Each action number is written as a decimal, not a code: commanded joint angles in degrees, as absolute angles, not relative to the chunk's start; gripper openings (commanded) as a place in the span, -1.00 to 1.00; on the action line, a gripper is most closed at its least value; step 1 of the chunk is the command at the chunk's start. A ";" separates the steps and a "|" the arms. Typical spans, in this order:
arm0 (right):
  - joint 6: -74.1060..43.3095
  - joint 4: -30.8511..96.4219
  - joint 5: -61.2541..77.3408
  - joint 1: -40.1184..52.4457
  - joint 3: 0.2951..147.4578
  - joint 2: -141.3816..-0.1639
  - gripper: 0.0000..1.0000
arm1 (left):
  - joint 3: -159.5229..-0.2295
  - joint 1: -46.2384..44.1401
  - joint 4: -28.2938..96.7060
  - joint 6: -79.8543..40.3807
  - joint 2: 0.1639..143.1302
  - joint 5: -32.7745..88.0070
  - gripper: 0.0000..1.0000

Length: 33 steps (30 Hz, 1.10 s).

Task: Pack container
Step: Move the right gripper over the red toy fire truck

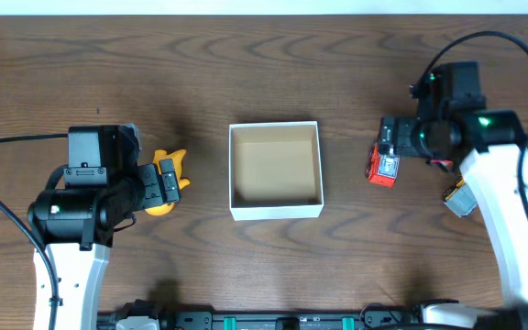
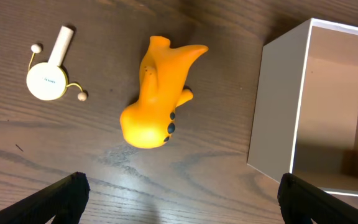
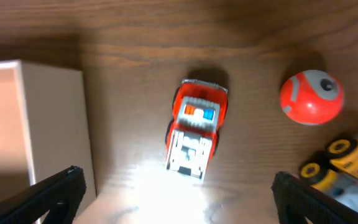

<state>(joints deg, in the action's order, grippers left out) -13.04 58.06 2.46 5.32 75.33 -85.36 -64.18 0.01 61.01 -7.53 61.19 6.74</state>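
Note:
The container (image 1: 276, 212), a shallow square box with white walls and a brown floor, sits mid-table with nothing in it. Left of it lies a yellow toy animal (image 1: 174, 161), on its side in the left wrist view (image 2: 160, 93). My left gripper (image 1: 164, 179) hovers over it, open, nothing between its fingertips (image 2: 179, 202). Right of the box stands a red and white toy fire truck (image 1: 383, 169), also seen from the right wrist (image 3: 196, 127). My right gripper (image 1: 390, 145) hangs above the truck, open and empty (image 3: 179, 199).
A small white drum rattle (image 2: 47, 78) lies left of the yellow toy. A red ball (image 3: 311, 96) and a yellow toy truck (image 3: 347, 163) sit right of the fire truck. The box's white wall shows at each wrist view's edge (image 2: 278, 106) (image 3: 55, 118).

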 commanded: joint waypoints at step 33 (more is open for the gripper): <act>-21.17 54.59 0.47 5.21 74.35 -108.14 0.63 | -65.36 0.43 61.04 -7.81 61.10 7.09 0.96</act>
<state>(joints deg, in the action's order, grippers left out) -20.80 54.92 1.06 5.32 75.24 -107.55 -64.16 0.01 61.04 -7.53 61.19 6.94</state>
